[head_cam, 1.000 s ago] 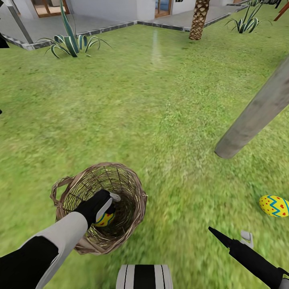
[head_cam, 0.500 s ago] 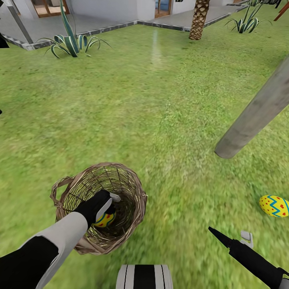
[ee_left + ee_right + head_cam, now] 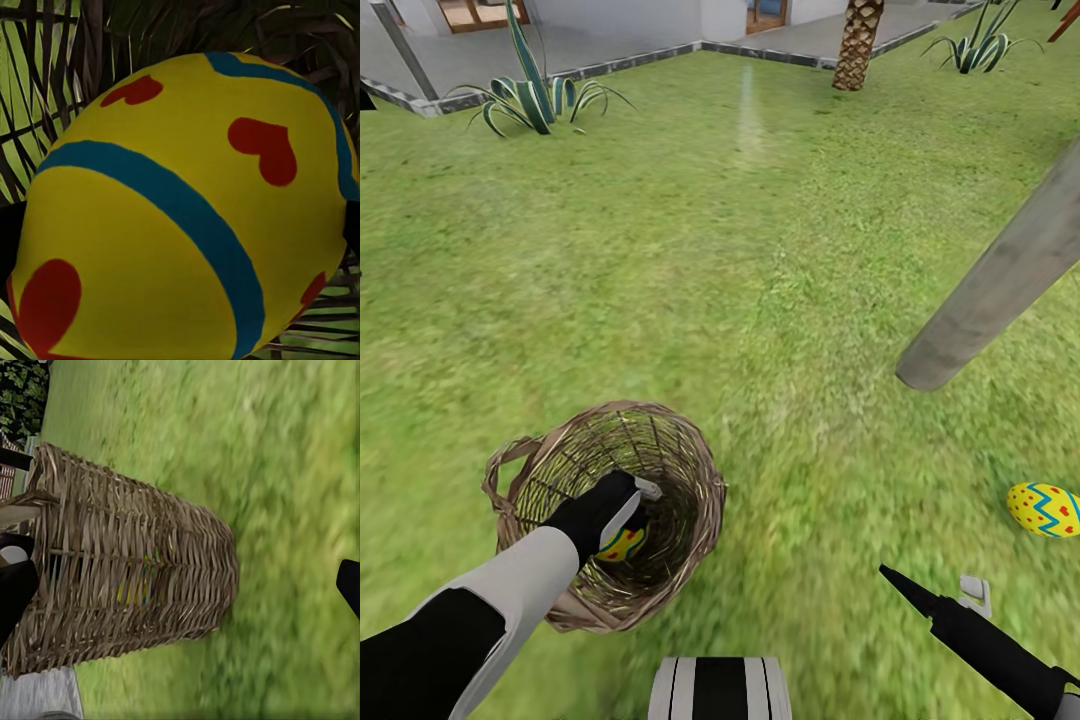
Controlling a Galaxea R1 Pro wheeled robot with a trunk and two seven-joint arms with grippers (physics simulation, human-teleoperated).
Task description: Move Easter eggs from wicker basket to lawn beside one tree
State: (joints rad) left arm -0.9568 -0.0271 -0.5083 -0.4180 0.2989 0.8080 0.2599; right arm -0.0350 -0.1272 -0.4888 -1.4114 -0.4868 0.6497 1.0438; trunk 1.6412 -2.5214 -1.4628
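My left gripper is down inside the basket, on the lawn just in front of me. It reaches in from above because the tall woven wall leaves no other way to the egg at the bottom. In the left wrist view that egg sits right up against the camera, between dark finger edges at both sides, so I judge the gripper clamped on it, ready to lift straight up past the rim.

My right gripper hangs low over the grass, holding nothing; whether it stands apart or together I cannot tell. Its camera looks across at the basket's side.

1 egg already lies on the grass near the grey trunk, which marks the tree chosen for the drop. I cannot make out a 3rd egg.
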